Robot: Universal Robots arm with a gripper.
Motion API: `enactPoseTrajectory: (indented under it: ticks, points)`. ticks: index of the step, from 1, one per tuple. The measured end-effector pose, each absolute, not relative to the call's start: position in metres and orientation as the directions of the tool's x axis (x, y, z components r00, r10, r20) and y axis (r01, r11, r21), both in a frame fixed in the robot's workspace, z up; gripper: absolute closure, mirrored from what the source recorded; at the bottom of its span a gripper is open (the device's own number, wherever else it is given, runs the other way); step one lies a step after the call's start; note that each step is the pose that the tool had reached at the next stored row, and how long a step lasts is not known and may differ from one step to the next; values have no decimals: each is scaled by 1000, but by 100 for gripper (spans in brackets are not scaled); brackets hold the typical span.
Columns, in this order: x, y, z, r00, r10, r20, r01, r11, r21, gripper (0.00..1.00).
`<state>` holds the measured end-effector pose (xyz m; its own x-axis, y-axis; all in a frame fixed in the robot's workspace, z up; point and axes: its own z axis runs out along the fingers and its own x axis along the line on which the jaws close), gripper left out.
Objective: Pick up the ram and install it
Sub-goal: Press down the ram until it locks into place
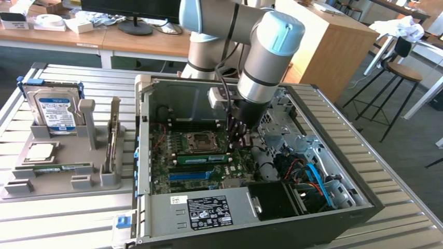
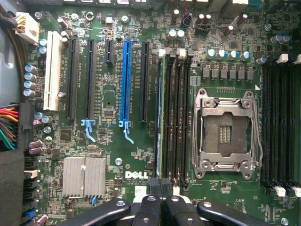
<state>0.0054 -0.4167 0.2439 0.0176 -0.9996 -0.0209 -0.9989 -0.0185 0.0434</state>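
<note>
Ram in slot, just beside gripper

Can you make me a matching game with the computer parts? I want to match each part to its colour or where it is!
Parts:
1. hard drive
2. processor socket
3. long expansion slot
4. heat sink

Clues:
A. bright blue, on the motherboard
B. silver, with thin ribs
C. an empty square inside a metal frame
D. standing upright in the grey holder, outside the case

Pairs: 1-D, 2-C, 3-A, 4-B
</note>
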Motion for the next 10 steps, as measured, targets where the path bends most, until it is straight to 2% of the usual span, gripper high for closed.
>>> enactPoseTrajectory:
  ticks: [10]
  points:
    - [5, -417, 238, 18, -1000, -21, -999, -18, 43, 90]
